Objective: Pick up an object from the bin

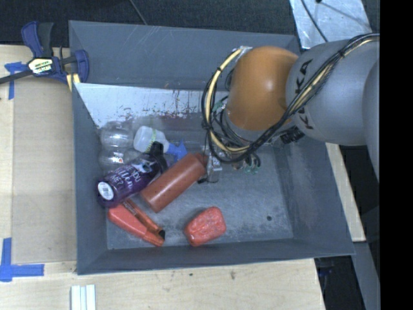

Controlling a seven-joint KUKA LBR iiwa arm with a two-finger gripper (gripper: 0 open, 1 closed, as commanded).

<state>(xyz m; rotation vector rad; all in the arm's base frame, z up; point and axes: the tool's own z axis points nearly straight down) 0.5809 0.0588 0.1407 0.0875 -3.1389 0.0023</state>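
Grey metal bin (293,199): in the camera view we look down into it, and its things lie gathered in the left half.
Reach: the arm (342,95) comes in from the right, with its orange cover (258,92) and a loop of cables over the middle of the bin.
Tool: we see only a small metal part of the gripper (211,165) below the cover, right at the upper end of the brown-red cylinder (173,181). We cannot tell whether it is spread or pressed together, because the cover hides it.
Task's thing: the brown-red cylinder is nearest the tool. It lies slantwise near the middle of the bin, with its upper right end at the gripper and its lower left end beside a purple bottle (126,181).
Neighbours: a clear plastic bottle (115,141) with a white cap (145,136) lies behind the purple one. A small blue piece (177,151) sits just above the cylinder, and an orange-red flat tool (134,223) lies towards the front wall. A red lumpy block (206,225) sits in front of the cylinder, a little apart.
Done: as we judge it, the approach — the gripper is low in the bin and at the cylinder's end.
Left: we see nothing raised. The cylinder looks to be resting among its neighbours, so a sure grip and the lift out remain.
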